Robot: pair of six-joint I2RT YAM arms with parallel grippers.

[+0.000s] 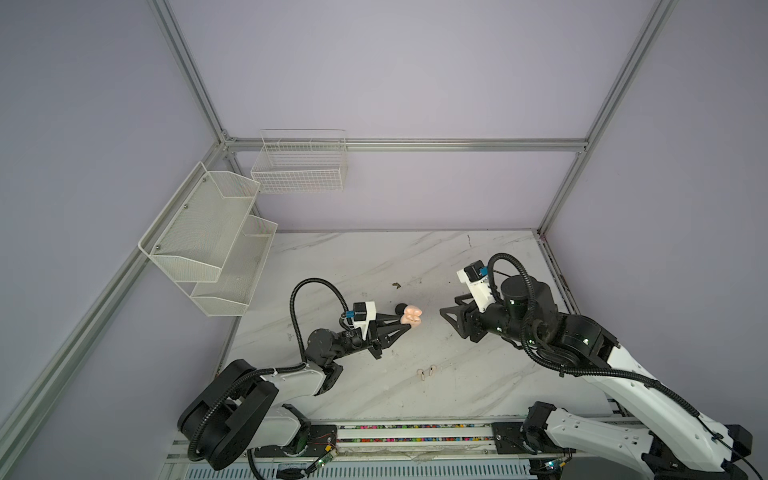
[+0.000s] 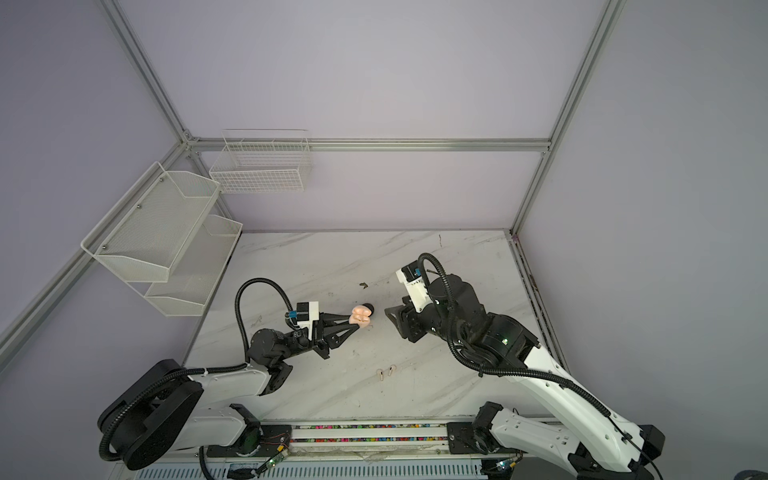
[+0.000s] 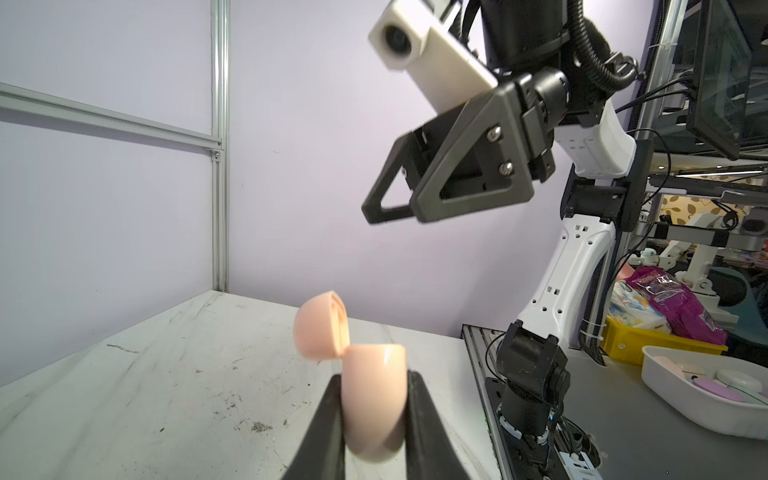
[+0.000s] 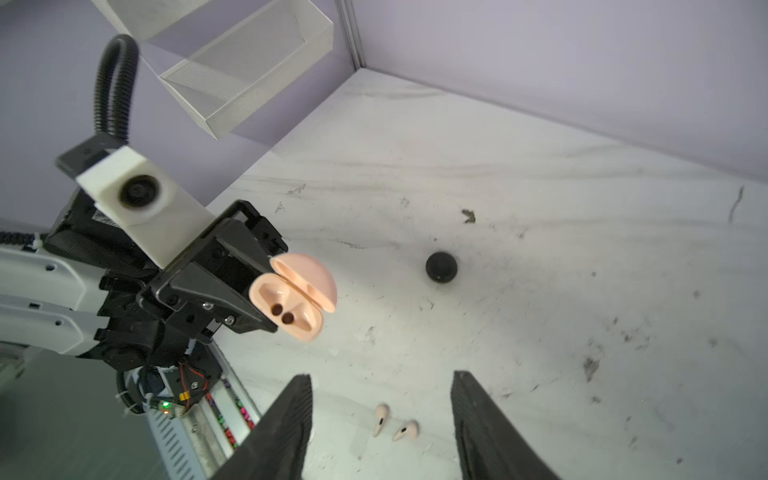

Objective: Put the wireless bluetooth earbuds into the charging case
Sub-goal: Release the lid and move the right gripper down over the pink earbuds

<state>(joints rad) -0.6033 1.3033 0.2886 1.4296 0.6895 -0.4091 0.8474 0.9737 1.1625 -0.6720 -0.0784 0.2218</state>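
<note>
A pale pink charging case (image 4: 291, 299) is held above the table with its lid hinged open, and both of its sockets are empty. My left gripper (image 1: 404, 321) is shut on its lower half (image 3: 374, 395). Two pale pink earbuds (image 1: 423, 375) (image 1: 432, 369) lie side by side on the marble table (image 1: 478, 395), nearer the front edge; the right wrist view shows them (image 4: 381, 417) (image 4: 406, 430) below my right gripper (image 4: 380, 378). That gripper (image 1: 444, 312) stands open and empty, facing the case from the right and well above the table.
A shut black round case (image 1: 400, 308) sits on the table just behind the pink case. Two white mesh shelves (image 1: 208, 241) and a wire basket (image 1: 299, 166) hang on the left and back walls. A rail with coloured bits (image 1: 415, 432) runs along the front edge.
</note>
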